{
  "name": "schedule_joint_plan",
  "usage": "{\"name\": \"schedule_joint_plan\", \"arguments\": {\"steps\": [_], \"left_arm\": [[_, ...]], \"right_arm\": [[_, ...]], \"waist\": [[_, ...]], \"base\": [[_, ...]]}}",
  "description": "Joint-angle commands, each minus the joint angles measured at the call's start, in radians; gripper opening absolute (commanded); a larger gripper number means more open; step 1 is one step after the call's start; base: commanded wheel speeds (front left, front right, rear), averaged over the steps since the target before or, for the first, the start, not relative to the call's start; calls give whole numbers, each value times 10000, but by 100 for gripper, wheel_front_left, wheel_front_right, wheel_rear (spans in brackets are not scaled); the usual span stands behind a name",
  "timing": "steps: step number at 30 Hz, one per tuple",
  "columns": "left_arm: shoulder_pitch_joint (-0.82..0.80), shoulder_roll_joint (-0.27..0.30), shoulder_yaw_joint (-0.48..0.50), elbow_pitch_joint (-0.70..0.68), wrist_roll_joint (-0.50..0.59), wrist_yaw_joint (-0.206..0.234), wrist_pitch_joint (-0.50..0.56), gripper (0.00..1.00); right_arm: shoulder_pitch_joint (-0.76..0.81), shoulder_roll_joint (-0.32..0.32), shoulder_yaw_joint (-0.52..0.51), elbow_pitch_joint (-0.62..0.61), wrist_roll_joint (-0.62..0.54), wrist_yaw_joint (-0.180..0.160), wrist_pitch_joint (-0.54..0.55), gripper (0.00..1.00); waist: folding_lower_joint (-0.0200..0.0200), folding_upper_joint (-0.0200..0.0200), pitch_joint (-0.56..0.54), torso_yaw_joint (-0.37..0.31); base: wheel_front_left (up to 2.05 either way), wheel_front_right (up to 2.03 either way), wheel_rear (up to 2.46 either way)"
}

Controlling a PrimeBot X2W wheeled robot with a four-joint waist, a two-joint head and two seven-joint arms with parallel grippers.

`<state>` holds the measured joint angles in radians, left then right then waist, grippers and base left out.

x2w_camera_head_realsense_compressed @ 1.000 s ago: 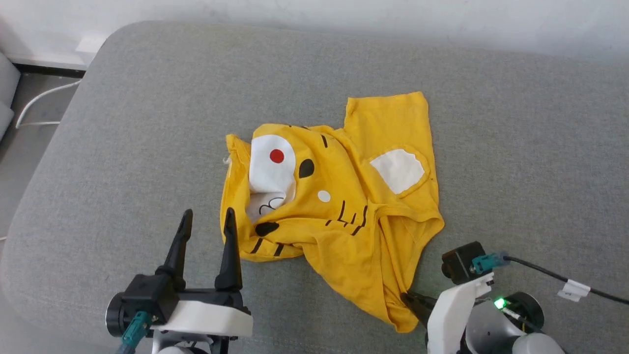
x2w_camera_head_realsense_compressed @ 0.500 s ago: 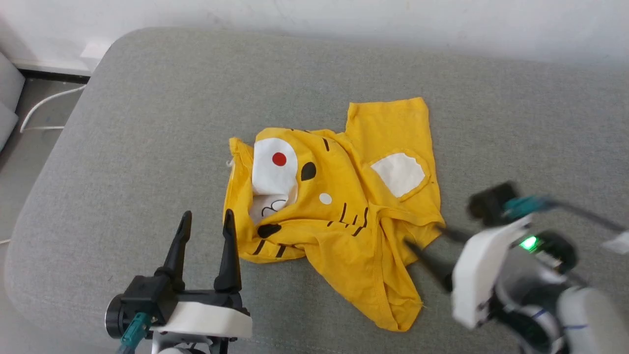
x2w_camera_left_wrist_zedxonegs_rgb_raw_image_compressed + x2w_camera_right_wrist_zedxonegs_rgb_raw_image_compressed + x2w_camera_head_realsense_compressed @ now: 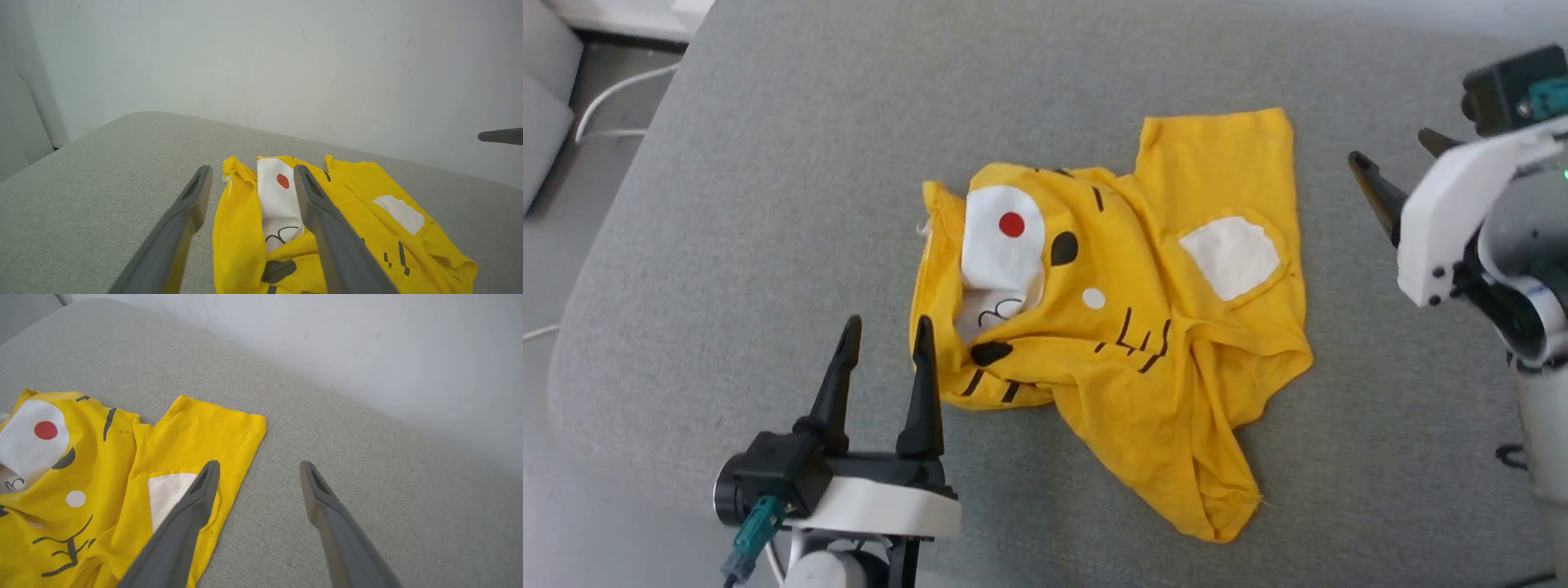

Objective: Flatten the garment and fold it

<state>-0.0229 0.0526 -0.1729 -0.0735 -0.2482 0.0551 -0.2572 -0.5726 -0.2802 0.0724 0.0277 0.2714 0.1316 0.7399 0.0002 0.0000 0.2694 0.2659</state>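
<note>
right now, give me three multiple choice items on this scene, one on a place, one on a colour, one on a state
1. Where does the garment lie?
A) on the grey cushion
B) on the floor
C) over a chair back

2. What colour is the dot on its white patch?
A) blue
B) red
C) green

3. How do the jaws of the right gripper stand?
A) shut on the garment
B) shut on a cable
C) open, holding nothing

Answers: 1 A, it lies crumpled on the cushion. 2 B, the dot is red in the head view and both wrist views. 3 C, bare cushion shows in the gap between them.
</note>
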Motion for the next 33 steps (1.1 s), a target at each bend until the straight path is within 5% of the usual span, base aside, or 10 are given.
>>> {"name": "schedule_joint_plan", "arguments": {"steps": [1,9,22,23,25,33], "left_arm": [[-189,-24,-57,-43,-54,58,-45,100],[-684,-24,-487,-130,-216,94,-45,100],[-1044,-24,-1130,-87,-454,211,-45,100],[-1059,-24,-1149,-79,-473,221,-45,100],[-1089,-24,-1172,-63,-498,236,-45,100],[-1063,-24,-1042,40,-423,237,-45,100]], "right_arm": [[-306,-48,110,287,-101,-9,61,100],[-1846,-163,603,2487,-505,-9,620,100],[-2681,-300,584,4229,-1245,-9,268,100],[-2700,-299,553,4341,-1322,-9,294,44],[-2764,-283,352,4506,-1563,-9,236,0],[-2954,63,-185,4822,-1973,-9,-334,0]], "waist": [[-2,0,564,411],[-2,0,1263,890],[-2,0,1951,1638],[-2,0,1977,1670],[-2,0,2018,1714],[-2,0,1805,1472]], "base": [[0,0,0],[0,0,0],[0,0,0],[0,0,0],[0,0,0],[0,0,0]]}}
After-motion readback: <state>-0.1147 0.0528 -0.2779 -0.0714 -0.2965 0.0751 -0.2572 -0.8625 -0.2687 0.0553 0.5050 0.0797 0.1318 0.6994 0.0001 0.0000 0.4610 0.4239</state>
